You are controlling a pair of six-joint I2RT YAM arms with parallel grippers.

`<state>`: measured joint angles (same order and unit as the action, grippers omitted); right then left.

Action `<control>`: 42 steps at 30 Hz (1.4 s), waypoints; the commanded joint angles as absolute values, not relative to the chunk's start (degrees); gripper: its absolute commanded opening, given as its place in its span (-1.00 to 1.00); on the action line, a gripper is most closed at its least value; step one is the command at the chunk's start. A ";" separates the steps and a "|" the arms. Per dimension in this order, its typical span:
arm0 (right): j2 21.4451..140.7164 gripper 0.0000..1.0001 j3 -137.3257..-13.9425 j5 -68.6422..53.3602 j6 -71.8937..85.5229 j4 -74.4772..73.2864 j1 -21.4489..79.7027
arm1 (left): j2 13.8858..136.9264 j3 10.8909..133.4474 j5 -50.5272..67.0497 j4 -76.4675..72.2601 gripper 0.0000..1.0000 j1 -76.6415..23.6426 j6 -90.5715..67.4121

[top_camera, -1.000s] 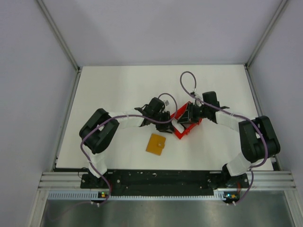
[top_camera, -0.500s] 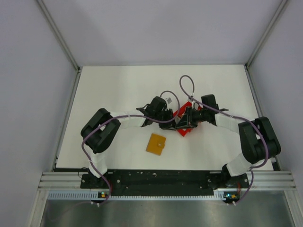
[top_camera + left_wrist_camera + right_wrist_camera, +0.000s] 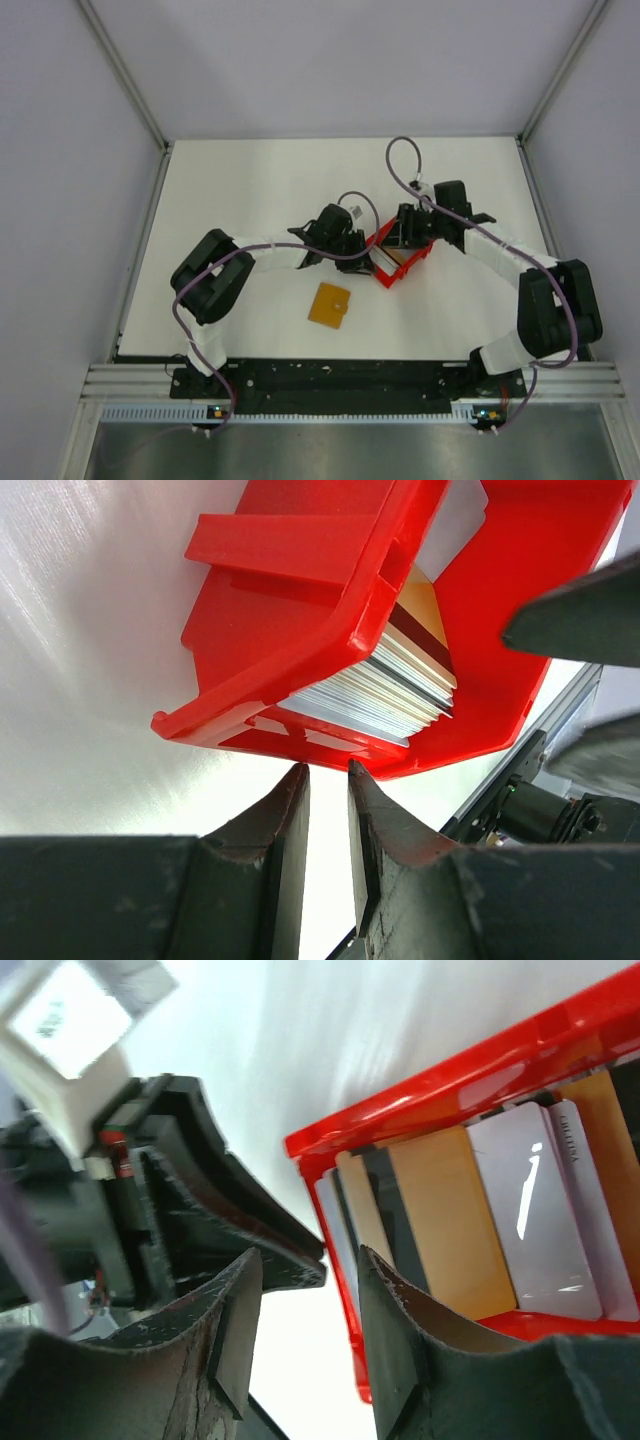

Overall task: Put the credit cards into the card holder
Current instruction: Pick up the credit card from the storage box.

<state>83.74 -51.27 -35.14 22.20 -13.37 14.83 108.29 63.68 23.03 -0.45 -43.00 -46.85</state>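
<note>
The credit cards (image 3: pixel 390 685) stand as a stack on edge inside a tilted red tray (image 3: pixel 290 600). In the right wrist view I see an orange card (image 3: pixel 450 1220) and a grey-white card (image 3: pixel 530 1210) among them. The card holder (image 3: pixel 329 305), a flat orange-brown wallet, lies on the table in front of the tray (image 3: pixel 405 268). My left gripper (image 3: pixel 362 250) (image 3: pixel 327 772) sits at the tray's left edge, its jaws a narrow gap apart with nothing between them. My right gripper (image 3: pixel 400 232) (image 3: pixel 305 1257) is open and empty over the tray's left wall.
The white table (image 3: pixel 250 190) is walled by grey panels on three sides. The left gripper's fingers (image 3: pixel 250 1220) lie close beside my right gripper. A purple cable (image 3: pixel 400 160) loops above the right wrist.
My right gripper has risen a little over the tray, and its jaws have opened wider. The left gripper has stayed at the tray's left edge.
</note>
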 commanded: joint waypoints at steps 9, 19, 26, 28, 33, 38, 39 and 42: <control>97.99 -0.07 -59.23 -35.42 12.40 -22.32 15.99 | 107.84 64.16 21.97 -4.22 -0.50 -42.45 -46.32; 97.65 -0.31 -58.45 -34.97 13.44 -23.38 17.58 | 108.46 65.04 22.15 -3.96 -0.59 -40.78 -45.79; 95.19 -0.29 -56.43 -41.57 17.14 -20.04 17.58 | 108.63 65.48 22.06 -3.34 -0.60 -39.81 -45.44; 95.01 -0.28 -55.99 -42.45 17.40 -19.52 17.58 | 108.55 65.57 22.15 -3.34 -0.60 -39.73 -45.26; 94.40 -0.38 -54.76 -43.33 18.54 -18.28 17.40 | 108.54 65.74 22.06 -2.99 -0.60 -39.81 -45.00; 93.34 -0.35 -54.23 -42.63 19.25 -18.02 17.32 | 108.63 65.83 22.06 -2.64 -0.60 -39.64 -44.82; 92.99 -0.35 -54.14 -42.54 19.34 -17.84 17.23 | 108.63 65.83 22.23 -2.64 -0.60 -39.64 -44.82; 92.46 -0.34 -54.05 -42.71 19.95 -17.67 16.70 | 108.54 65.57 22.24 -2.55 -0.60 -39.64 -44.82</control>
<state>95.59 -54.19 -39.99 18.68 -19.18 16.10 108.29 64.07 22.90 -1.17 -39.68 -45.93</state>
